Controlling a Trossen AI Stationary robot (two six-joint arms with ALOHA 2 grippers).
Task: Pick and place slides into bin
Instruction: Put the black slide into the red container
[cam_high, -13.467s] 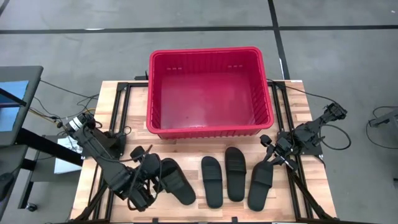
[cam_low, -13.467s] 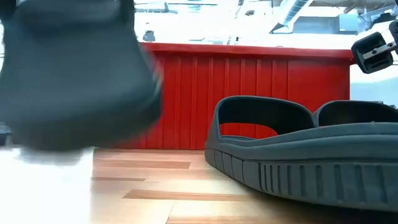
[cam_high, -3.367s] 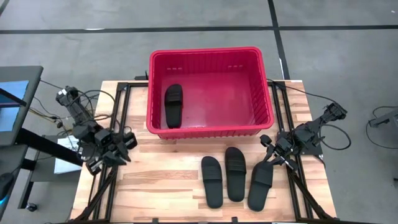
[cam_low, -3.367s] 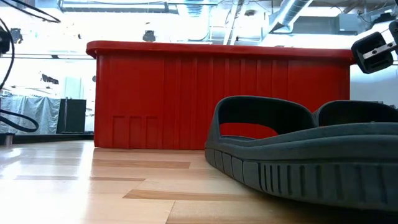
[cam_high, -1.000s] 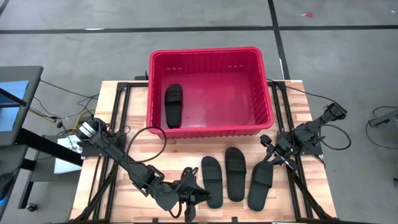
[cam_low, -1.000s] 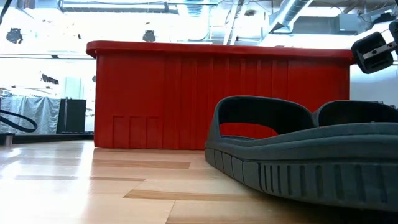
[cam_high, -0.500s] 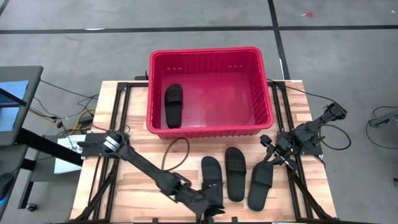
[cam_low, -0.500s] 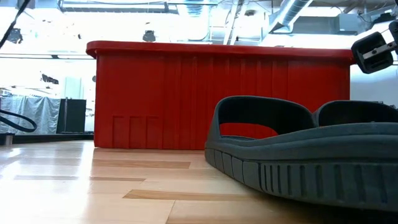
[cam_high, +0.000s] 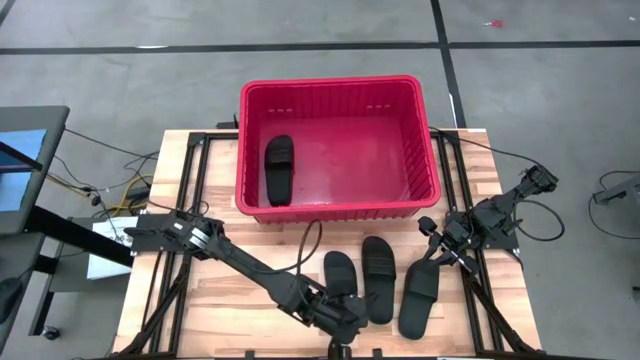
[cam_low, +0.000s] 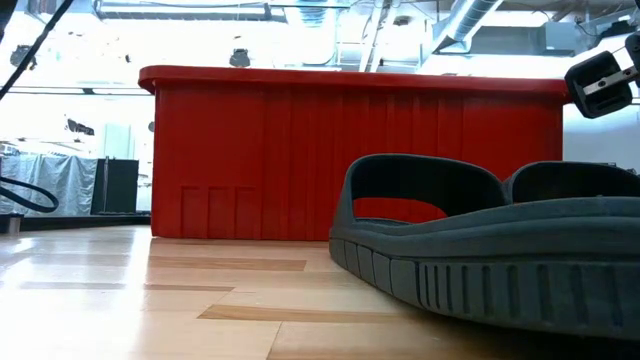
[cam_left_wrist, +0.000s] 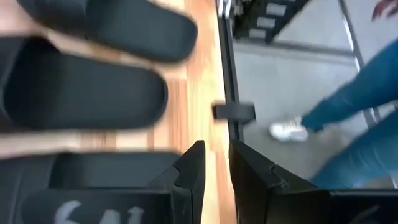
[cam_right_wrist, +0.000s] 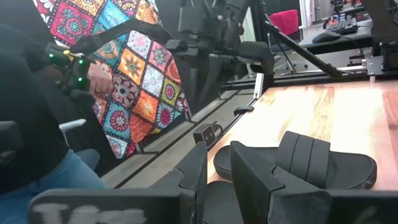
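Showing legs (wrist views only) (cam_left_wrist: 348, 124), slides (cam_left_wrist: 81, 93)

No text, label, brand or number can be read on anything here.

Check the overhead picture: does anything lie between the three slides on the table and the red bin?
Only a loop of the left arm's cable does. The three slides lie on bare wood in front of the bin; the left pincer sits at their near end, away from the bin.
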